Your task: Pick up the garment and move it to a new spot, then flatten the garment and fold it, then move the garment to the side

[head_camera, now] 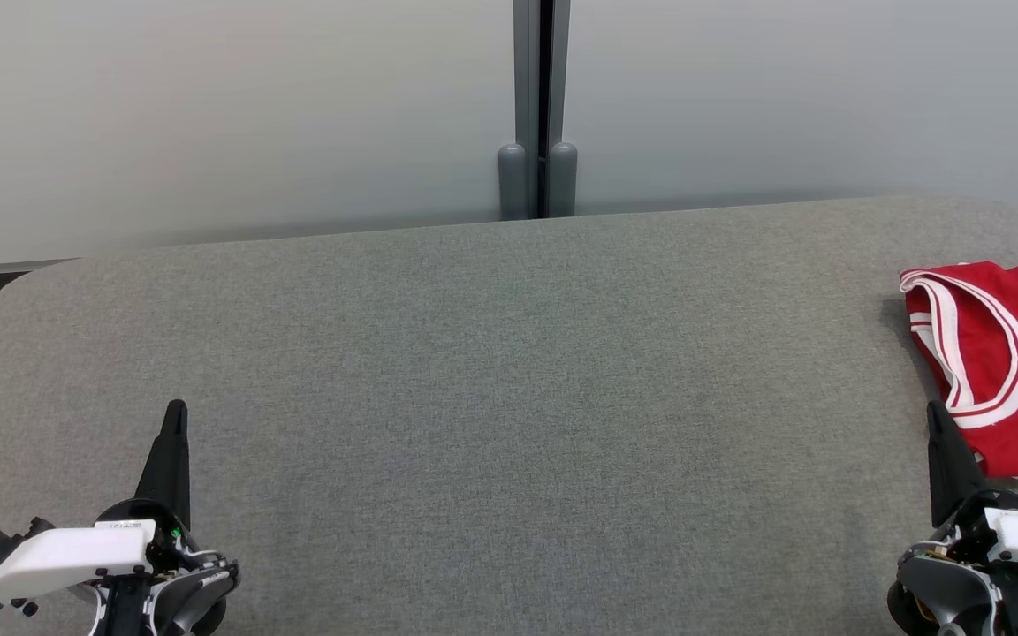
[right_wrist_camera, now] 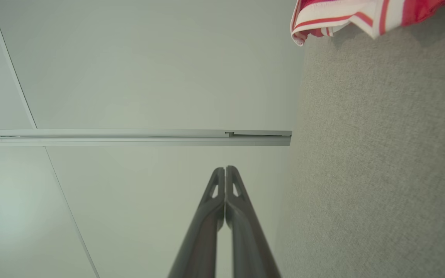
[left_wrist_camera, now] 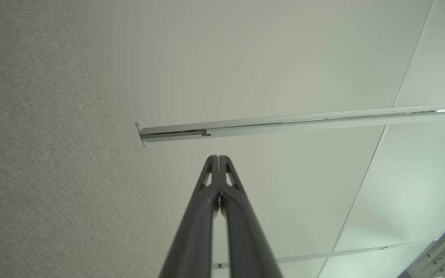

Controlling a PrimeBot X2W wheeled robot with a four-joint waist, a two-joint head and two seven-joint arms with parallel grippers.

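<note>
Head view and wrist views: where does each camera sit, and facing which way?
Head view: on the head, looking down at the grey table; left gripper and right gripper show, both shut.
Left wrist view: wrist-mounted, along its shut fingers, toward the wall.
Right wrist view: likewise; red garment at top.
Shared: head and right wrist views show the garment.

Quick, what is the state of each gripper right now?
Left gripper: closed, holding nothing.
Right gripper: closed, holding nothing.
</note>
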